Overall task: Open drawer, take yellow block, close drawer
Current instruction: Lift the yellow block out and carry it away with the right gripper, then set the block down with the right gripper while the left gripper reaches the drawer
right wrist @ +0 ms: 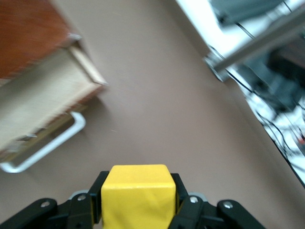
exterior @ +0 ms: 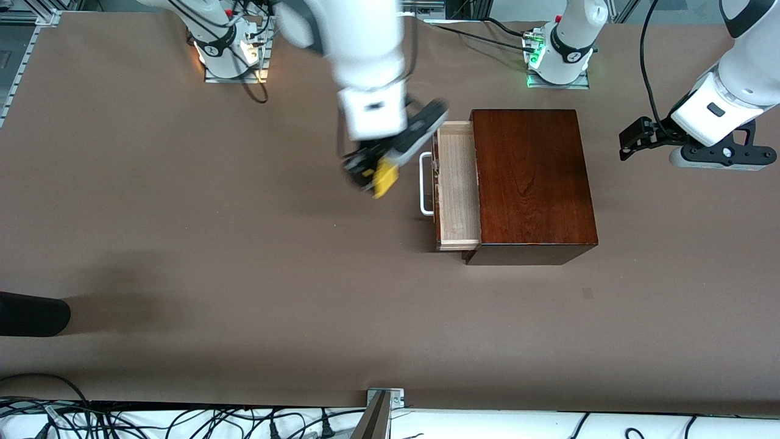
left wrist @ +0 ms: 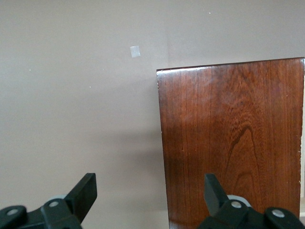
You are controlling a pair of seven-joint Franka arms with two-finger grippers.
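Observation:
The dark reddish-brown wooden box (exterior: 533, 183) stands mid-table. Its drawer (exterior: 457, 186) is pulled out toward the right arm's end of the table, its pale interior bare, its white handle (exterior: 426, 185) at the front. My right gripper (exterior: 376, 172) is shut on the yellow block (exterior: 385, 177) and holds it in the air over the table in front of the drawer. In the right wrist view the block (right wrist: 138, 195) sits between the fingers, with the drawer (right wrist: 43, 102) and handle (right wrist: 45, 148) off to one side. My left gripper (exterior: 627, 145) is open and empty, waiting over the table past the box's back; its wrist view shows the box top (left wrist: 233, 143).
A dark rounded object (exterior: 30, 314) lies at the table edge at the right arm's end, nearer the front camera. A small grey mark (exterior: 587, 293) is on the table nearer the camera than the box. Cables and a metal bracket (exterior: 384, 399) run along the near edge.

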